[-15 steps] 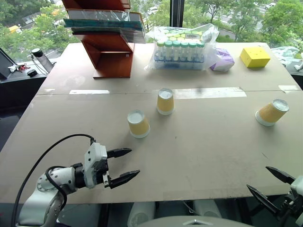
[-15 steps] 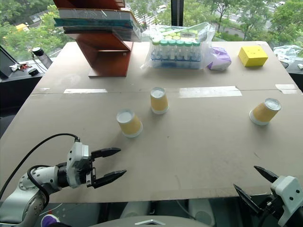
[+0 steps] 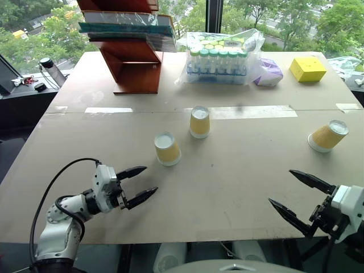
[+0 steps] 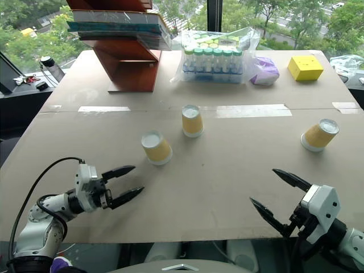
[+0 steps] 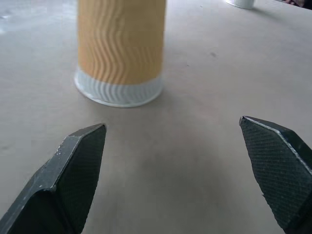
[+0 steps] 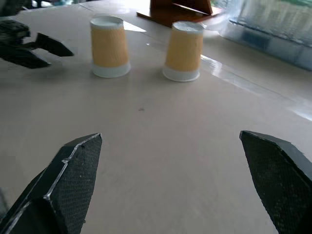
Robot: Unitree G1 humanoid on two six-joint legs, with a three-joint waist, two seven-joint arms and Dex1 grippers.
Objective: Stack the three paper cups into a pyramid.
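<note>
The table [image 3: 239, 187] takes up most of the scene, and on it nothing is stacked yet: judging by how the cups lie, the pyramid has not been begun, and all of the building is left to do. At the far side stand one reddish-brown stand [image 3: 133, 62] with flat packets on top, one clear bag of green-capped vials [image 3: 219, 60], one purple pouch [image 3: 267, 73] and one yellow box [image 3: 306, 68]. There are two claws, both empty with fingers spread wide: the left claw [image 3: 136, 183] hovers low over the near left part of the table, pointing toward the nearest cup, and the right claw [image 3: 296, 198] hangs over the near right edge. There are three paper cups, all upside down with the white base up, each standing alone. The near cup [image 3: 166, 149] sits left of centre, just ahead of the left claw. The middle cup [image 3: 199, 121] stands near it, a little farther back. The third cup [image 3: 327, 135] is well apart, toward the right edge. Two must be set side by side and one placed on top.
</note>
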